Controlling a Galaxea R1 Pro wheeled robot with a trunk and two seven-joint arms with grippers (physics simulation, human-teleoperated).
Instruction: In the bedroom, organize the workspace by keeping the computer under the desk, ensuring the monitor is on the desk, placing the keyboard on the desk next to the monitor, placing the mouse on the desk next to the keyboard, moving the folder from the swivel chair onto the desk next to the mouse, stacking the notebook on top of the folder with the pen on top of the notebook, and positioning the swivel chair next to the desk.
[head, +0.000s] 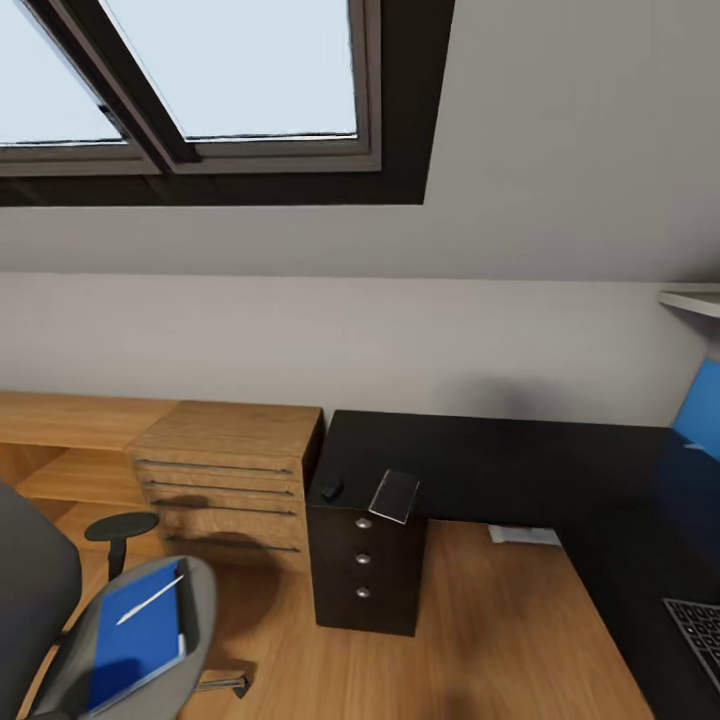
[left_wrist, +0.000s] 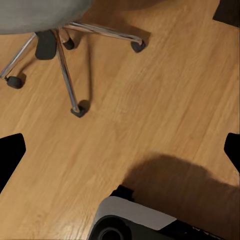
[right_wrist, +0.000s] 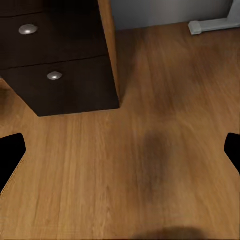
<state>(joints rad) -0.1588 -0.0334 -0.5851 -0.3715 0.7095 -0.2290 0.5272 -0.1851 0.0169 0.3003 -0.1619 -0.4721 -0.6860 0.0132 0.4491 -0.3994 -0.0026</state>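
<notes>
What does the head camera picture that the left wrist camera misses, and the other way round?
Head view alone: the blue folder with the pen on it, lying on the chair seat; the desk carrying the mouse and notebook; the keyboard. Left wrist view alone: the chair's chrome star base on castors. Both share the swivel chair and the wood floor.

We can read no text, label, brand or number anywhere; the keyboard (head: 697, 632) on the counter (head: 520, 465) at the near right shows pale key markings too small to make out.
</notes>
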